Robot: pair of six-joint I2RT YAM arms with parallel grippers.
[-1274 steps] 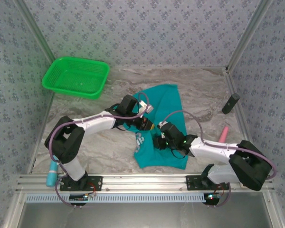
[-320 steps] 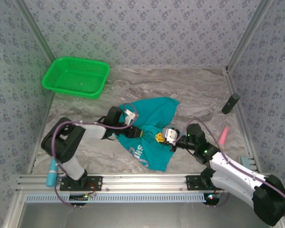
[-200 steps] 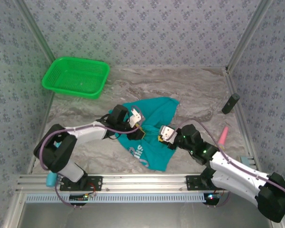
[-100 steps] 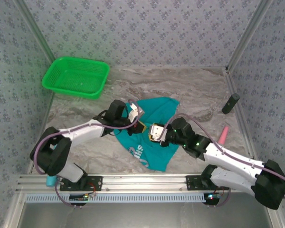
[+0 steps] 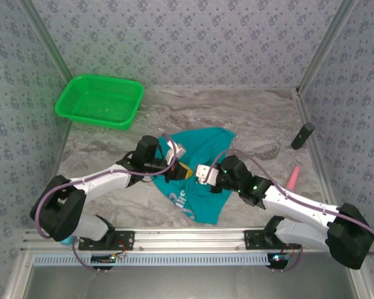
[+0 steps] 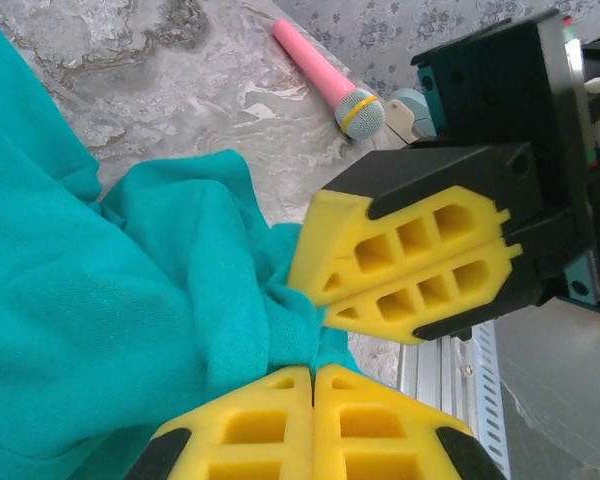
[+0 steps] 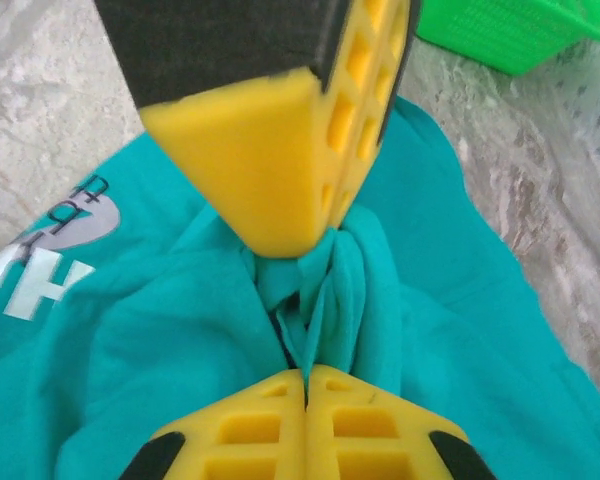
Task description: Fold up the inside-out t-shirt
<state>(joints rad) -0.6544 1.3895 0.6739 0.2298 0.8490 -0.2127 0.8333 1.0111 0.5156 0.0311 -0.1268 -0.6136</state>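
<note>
I am looking down at the shirt (image 5: 207,144), which is lying bunched near the middle of the table (image 5: 262,124), between the two arms, with its white lettering (image 5: 179,198) showing on the near-left part. I am pinching it with both grippers. The left gripper (image 6: 312,372) is pressing its pads together on a gathered ridge of cloth, and the right gripper (image 7: 305,375) is clamping the same ridge just beside it, tips nearly touching. Judging by how it is lying, I am not seeing one neat fold yet: the cloth is crumpled and the edges are running unevenly. I cannot tell which hem I am holding. I am reckoning this is an early stage, with the flattening and all the folds left.
</note>
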